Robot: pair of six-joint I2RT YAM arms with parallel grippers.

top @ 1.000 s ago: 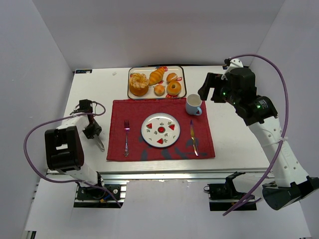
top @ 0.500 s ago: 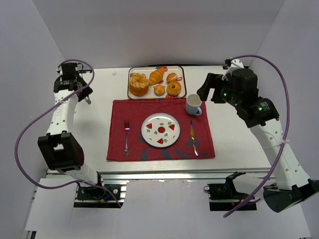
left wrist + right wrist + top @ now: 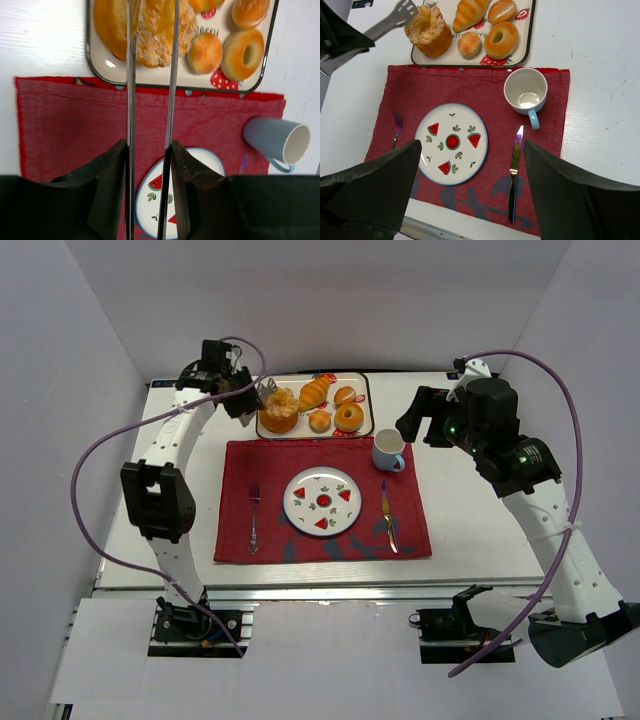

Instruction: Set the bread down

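Observation:
The bread lies on a white tray (image 3: 366,400) at the back: a large ring loaf (image 3: 279,408) (image 3: 150,30) (image 3: 429,32) and a small round bun (image 3: 320,420) (image 3: 204,52) (image 3: 469,44). My left gripper (image 3: 243,400) (image 3: 149,150) is shut on metal tongs (image 3: 131,75) (image 3: 390,22). The tongs' ends reach over the ring loaf's top left; I cannot tell whether they touch it. My right gripper (image 3: 422,418) (image 3: 472,147) hangs open high above the placemat, holding nothing.
A croissant (image 3: 314,393), another bun (image 3: 345,394) and a glazed donut (image 3: 349,417) share the tray. On the red placemat (image 3: 240,460) lie a watermelon plate (image 3: 322,500), a fork (image 3: 254,512), a knife (image 3: 387,515) and a blue mug (image 3: 389,450).
My left arm swung from the table's left side up and across to the tray, carrying the tongs over the ring loaf. The right arm has stayed still.

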